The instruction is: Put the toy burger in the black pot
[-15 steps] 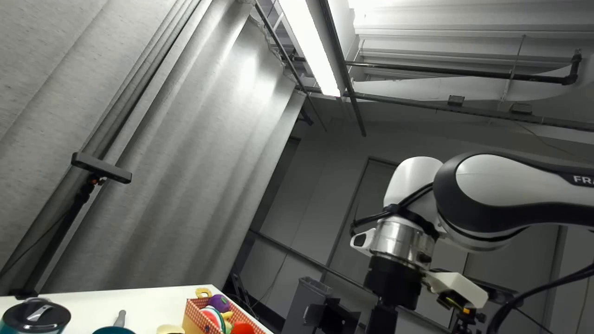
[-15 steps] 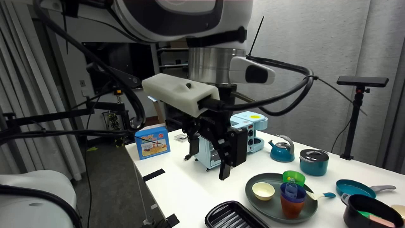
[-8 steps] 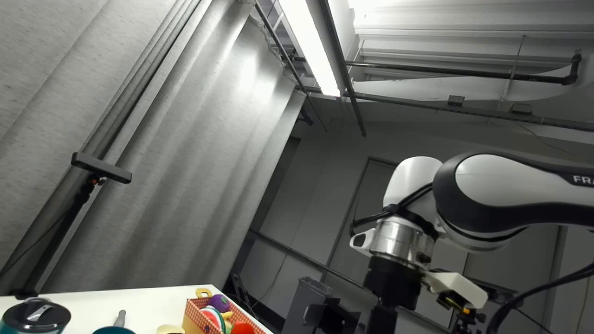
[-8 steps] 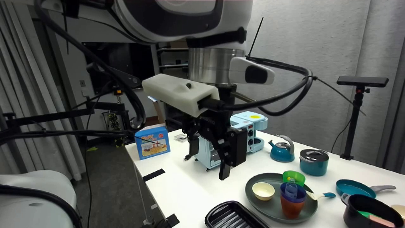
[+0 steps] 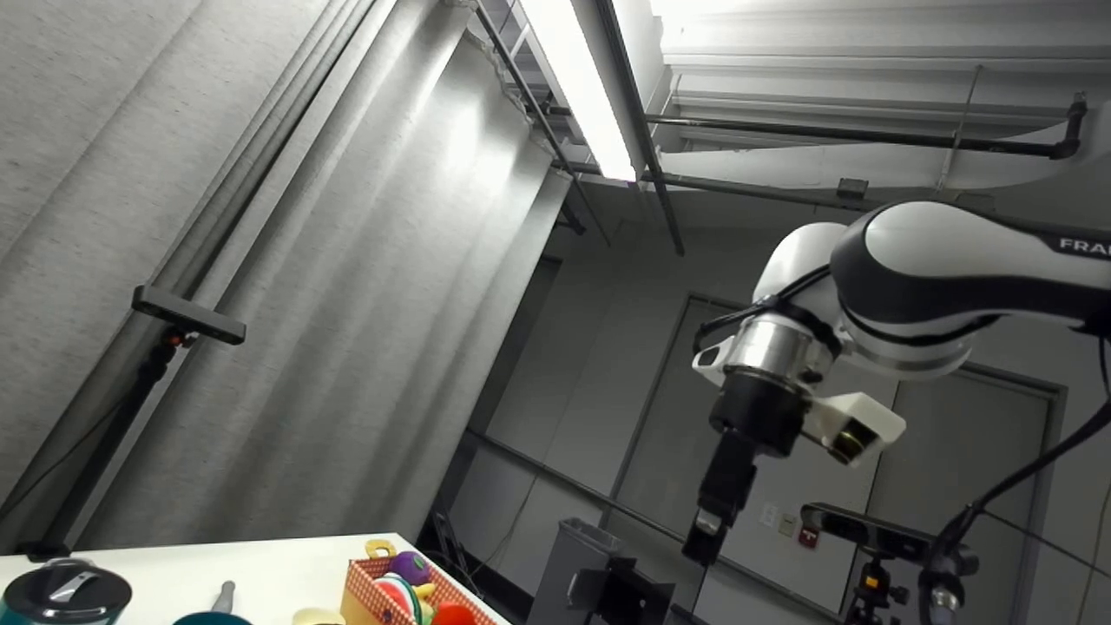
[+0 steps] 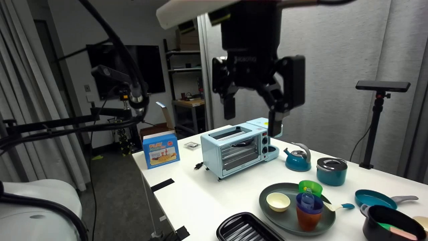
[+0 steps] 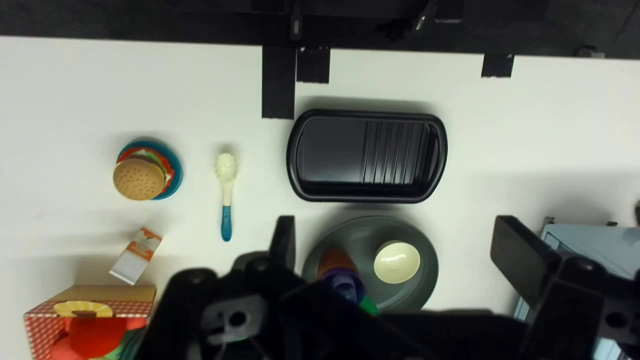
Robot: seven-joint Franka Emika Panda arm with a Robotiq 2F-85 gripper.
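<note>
Tool [image 6: 252, 117] spread | utensil [image 7: 226, 190], carton [image 7: 136, 256] near burger [image 7: 142, 175] | green item [image 6: 386, 226] in black pot [image 6: 372, 230]

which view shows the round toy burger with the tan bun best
The wrist view. It shows the round toy burger with the tan bun whole, from above, with nothing covering it. Neither exterior view shows any of it.

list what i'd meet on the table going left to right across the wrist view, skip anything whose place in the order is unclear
Toy burger → spoon → black tray → toaster oven. Things overlapping these from side to side are left out.
</note>
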